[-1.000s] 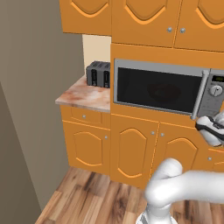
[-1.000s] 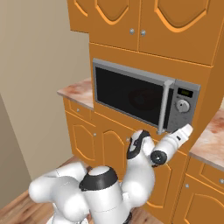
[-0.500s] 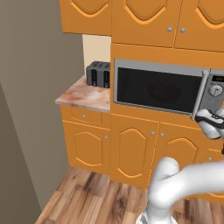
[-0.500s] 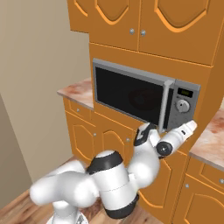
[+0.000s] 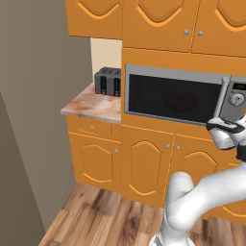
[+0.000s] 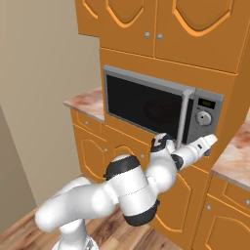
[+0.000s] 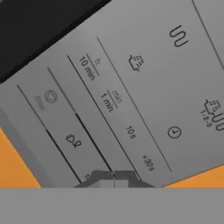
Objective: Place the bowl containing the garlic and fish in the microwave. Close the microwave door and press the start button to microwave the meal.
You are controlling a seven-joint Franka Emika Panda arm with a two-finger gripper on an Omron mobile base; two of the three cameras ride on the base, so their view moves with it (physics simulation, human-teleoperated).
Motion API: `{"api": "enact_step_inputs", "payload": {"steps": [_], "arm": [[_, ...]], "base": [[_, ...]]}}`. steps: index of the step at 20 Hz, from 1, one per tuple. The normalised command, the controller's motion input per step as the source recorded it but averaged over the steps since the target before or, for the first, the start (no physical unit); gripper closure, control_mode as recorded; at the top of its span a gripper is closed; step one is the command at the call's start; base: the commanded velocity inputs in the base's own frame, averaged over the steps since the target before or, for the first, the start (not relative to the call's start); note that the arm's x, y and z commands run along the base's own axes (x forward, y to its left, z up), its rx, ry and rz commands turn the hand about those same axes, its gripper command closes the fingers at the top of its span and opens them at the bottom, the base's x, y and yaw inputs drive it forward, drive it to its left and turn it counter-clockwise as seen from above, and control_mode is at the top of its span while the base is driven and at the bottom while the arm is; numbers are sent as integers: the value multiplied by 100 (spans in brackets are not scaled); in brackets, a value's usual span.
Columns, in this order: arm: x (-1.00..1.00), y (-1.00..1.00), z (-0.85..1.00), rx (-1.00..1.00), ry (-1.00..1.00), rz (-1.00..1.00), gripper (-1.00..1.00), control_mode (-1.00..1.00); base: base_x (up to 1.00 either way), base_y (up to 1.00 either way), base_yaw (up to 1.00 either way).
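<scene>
The microwave (image 5: pixel 178 93) (image 6: pixel 158 105) sits built into the orange cabinets with its dark-glass door (image 5: pixel 170 96) shut. The silver bar handle (image 5: pixel 222 98) (image 6: pixel 183 119) stands upright beside the control panel (image 5: pixel 237 100) (image 6: pixel 205 119) (image 7: pixel 131 87). A dim reddish shape behind the glass is the bowl (image 5: pixel 180 101); the garlic and fish are hidden. My gripper (image 5: pixel 225 126) (image 6: pixel 211 140) (image 7: pixel 113 177) is shut and empty, its tips right at the lower edge of the panel, below the time buttons and beside the start and stop symbols.
A black toaster (image 5: pixel 107 81) stands on the marble counter (image 5: pixel 91 106) left of the microwave. Another counter stretch (image 6: pixel 234 158) lies to the right. Orange cabinet doors (image 5: pixel 144 166) run above and below, over a wooden floor (image 5: pixel 96 216).
The hand has risen and moved closer to the lower part of the control panel. The microwave door stays shut and the base has not moved.
</scene>
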Motion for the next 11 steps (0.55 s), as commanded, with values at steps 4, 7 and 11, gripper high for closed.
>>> {"api": "enact_step_inputs", "payload": {"steps": [4,7,11], "arm": [[54,-28,-34,0,7,-1,100,-100],[35,-55,-10,1,2,-1,100,-100],[-23,-67,0,1,13,0,100,-100]], "base": [[0,0,0],[0,0,0],[0,0,0]]}}
